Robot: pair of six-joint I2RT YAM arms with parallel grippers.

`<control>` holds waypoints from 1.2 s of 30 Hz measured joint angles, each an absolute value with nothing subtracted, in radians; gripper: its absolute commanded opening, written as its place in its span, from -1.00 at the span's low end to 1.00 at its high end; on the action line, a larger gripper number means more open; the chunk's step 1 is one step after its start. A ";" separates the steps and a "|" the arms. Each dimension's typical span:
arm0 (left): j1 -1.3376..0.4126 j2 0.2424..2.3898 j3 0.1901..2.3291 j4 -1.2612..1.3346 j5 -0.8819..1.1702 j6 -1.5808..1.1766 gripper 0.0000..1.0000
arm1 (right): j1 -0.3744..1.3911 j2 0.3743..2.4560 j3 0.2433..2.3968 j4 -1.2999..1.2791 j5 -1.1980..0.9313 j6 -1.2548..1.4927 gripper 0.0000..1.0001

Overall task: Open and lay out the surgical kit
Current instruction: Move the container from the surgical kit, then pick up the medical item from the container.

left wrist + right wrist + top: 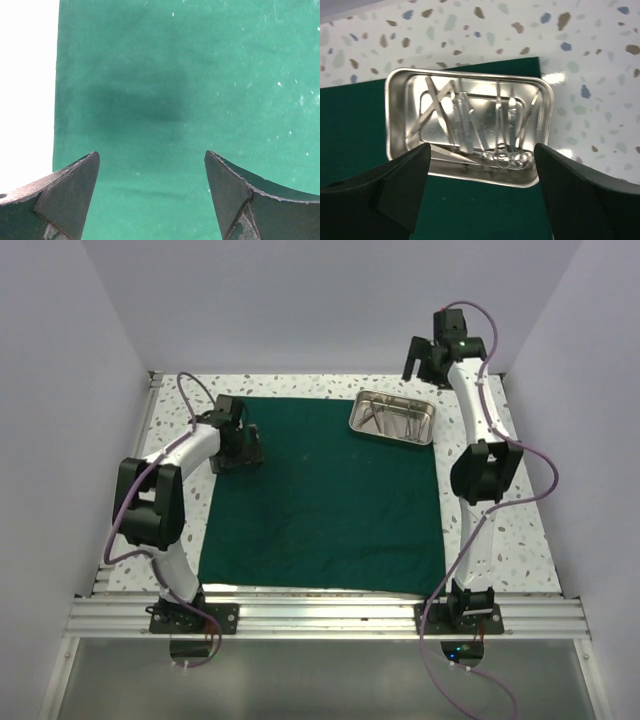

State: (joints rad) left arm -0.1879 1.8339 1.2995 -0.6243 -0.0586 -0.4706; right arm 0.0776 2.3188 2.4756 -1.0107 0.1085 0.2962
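Looks done with the opening part: on the speckled table (520, 530), the big green cloth (320, 500) spread out flat. Looks ready for the laying-out part now. Hovers low over the cloth's far left side with the left gripper (151, 154), fingers spread wide, holding nothing. Hangs above the shiny tray (395, 115) at the cloth's far right corner with the right gripper (482, 146), fingers wide apart too. Holds all the thin silver tools (470, 125) inside, crossing each other. Calls for reaching down, pinching one tool, and lifting it onto the cloth.
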 measured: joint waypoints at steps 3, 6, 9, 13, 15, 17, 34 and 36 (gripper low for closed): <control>-0.188 1.791 1.272 -0.628 -0.059 -0.471 0.79 | 0.143 2.324 2.500 -0.989 0.105 0.302 0.60; -0.188 1.750 1.238 -0.636 -0.059 -0.471 0.80 | 0.204 2.371 2.507 -0.979 0.101 0.311 0.33; -0.188 1.708 1.205 -0.645 -0.060 -0.471 0.80 | 0.232 2.434 2.507 -0.981 0.109 0.318 0.12; -0.188 1.670 1.166 -0.652 -0.060 -0.471 0.80 | 0.226 2.503 2.505 -0.989 0.147 0.320 -0.10; -0.188 1.664 1.151 -0.654 -0.060 -0.471 0.80 | 0.217 2.518 2.503 -0.989 0.174 0.321 -0.19; -0.188 1.663 1.141 -0.660 -0.060 -0.471 0.80 | 0.210 2.525 2.502 -0.991 0.197 0.321 -0.22; -0.188 1.689 1.149 -0.701 -0.060 -0.467 0.79 | 0.203 2.608 2.480 -0.979 0.246 0.324 -0.33; -0.188 1.693 1.154 -0.706 -0.061 -0.467 0.79 | 0.203 2.612 2.473 -0.974 0.247 0.324 -0.33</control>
